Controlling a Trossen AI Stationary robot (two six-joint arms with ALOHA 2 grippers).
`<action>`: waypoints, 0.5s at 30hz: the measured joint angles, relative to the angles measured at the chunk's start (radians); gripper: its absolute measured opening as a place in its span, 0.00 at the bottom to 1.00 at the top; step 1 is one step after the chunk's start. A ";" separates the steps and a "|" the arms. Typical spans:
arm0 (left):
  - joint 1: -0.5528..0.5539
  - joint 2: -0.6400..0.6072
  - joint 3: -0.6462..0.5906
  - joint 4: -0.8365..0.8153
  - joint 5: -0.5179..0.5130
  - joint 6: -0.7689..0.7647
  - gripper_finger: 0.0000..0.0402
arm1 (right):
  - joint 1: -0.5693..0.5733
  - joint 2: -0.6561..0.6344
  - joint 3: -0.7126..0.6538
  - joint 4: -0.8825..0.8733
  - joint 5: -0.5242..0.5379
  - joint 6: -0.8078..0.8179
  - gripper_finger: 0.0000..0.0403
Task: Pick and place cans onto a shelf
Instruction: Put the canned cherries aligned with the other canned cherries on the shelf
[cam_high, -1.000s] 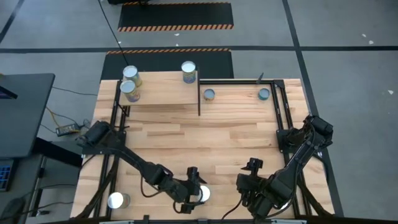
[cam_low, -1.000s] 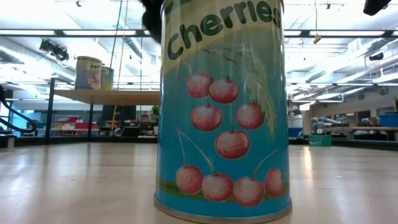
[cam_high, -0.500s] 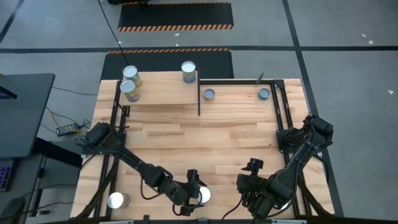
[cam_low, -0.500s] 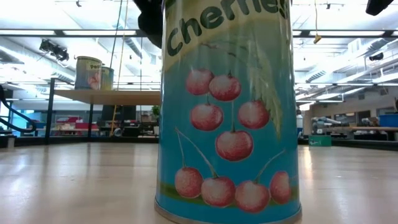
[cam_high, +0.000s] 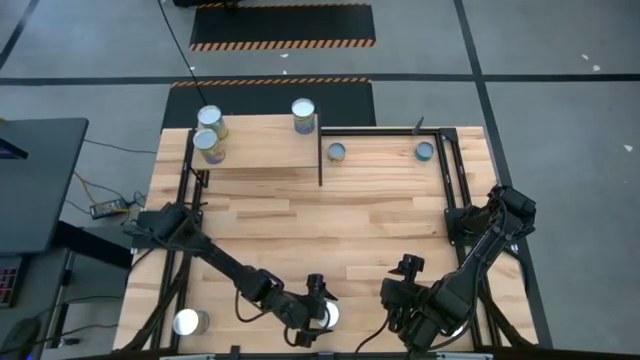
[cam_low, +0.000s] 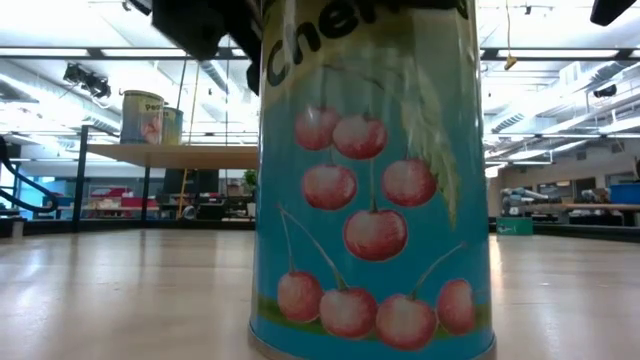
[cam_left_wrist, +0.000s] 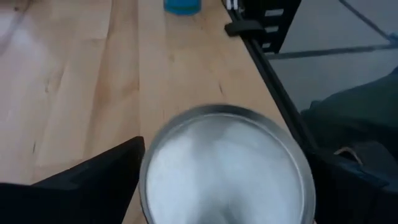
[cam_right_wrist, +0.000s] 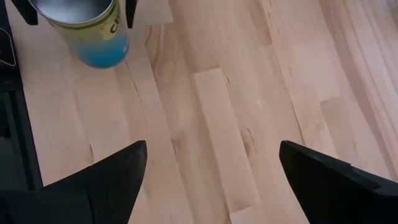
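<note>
A can (cam_high: 326, 315) with a silver top and a blue cherry label (cam_low: 370, 200) stands near the table's near edge. My left gripper (cam_high: 314, 312) has its fingers on either side of it and is still open. My right gripper (cam_right_wrist: 211, 155) is open and empty to the can's right (cam_high: 405, 275). The wooden shelf (cam_high: 260, 142) at the far left carries three cans (cam_high: 210, 118) (cam_high: 207, 146) (cam_high: 303, 114). Two cans (cam_high: 336, 152) (cam_high: 425, 151) stand on the table at the far right, and one (cam_high: 188, 322) at the near left corner. My left gripper has the can's side wall just below its top rim (cam_left_wrist: 149, 168) between its two fingers (cam_left_wrist: 93, 180), one on each opposite side. The fingers come slanting down from the table's left. The can stands upright, its base (cam_low: 370, 345) at table level.
The shelf's black legs (cam_high: 320, 165) and a black frame (cam_high: 450, 170) stand along the far and right sides. The middle of the tabletop (cam_high: 330, 220) is bare wood. In the low view, the cherry can fills most of the picture; the shelf (cam_low: 170, 155) shows behind it.
My left gripper has gone a little toward the table's right edge, coming down around the can. The can has slid slightly toward the near edge, still upright. My right arm has kept still.
</note>
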 joint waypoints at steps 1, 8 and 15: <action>0.004 0.000 0.000 -0.001 0.002 -0.014 0.97 | 0.000 0.000 0.000 0.000 0.000 0.000 0.93; 0.032 -0.006 0.000 0.004 0.081 -0.037 0.83 | 0.000 0.000 0.000 0.000 0.000 0.000 0.93; 0.062 -0.126 0.000 -0.163 0.083 -0.023 0.78 | -0.001 0.000 0.000 0.000 0.003 -0.008 0.93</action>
